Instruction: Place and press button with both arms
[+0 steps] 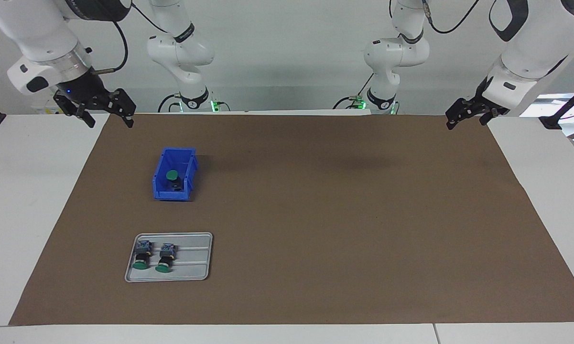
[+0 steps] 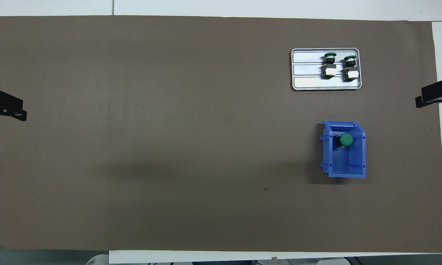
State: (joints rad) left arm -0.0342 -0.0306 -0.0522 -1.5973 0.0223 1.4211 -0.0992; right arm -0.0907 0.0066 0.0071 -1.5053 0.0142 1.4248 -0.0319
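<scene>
Sitting upright in a blue bin (image 1: 174,180) at the middle left of the facing view is one button (image 1: 172,176), its round green cap up; in the overhead view the same button (image 2: 346,140) shows in the end of the bin (image 2: 347,162) that lies higher in the frame, right of centre. Lower in the facing view, at lower left, a grey tray (image 1: 191,258) carries two more buttons lying on their sides, side by side but apart: one (image 1: 142,256) closer to the tray's edge, the other (image 1: 165,257) just beside it, green caps pointing to the bottom of the frame. The third groove of the tray is bare. Bin and tray rest well apart on a brown mat (image 1: 315,215) that covers most of the white counter (image 1: 28,200).

At the upper left of the facing view the right pincer (image 1: 106,114) hangs over the mat's corner, fingers spread apart, holding nothing. At the upper right the left pincer (image 1: 467,114) hangs over the mat's other corner; its fingers are spread apart too. In the overhead view only black tips show at the frame's edges, the right pincer (image 2: 436,92) at mid right and the left pincer (image 2: 7,105) at mid left. Both pincers are well apart from bin and tray.
</scene>
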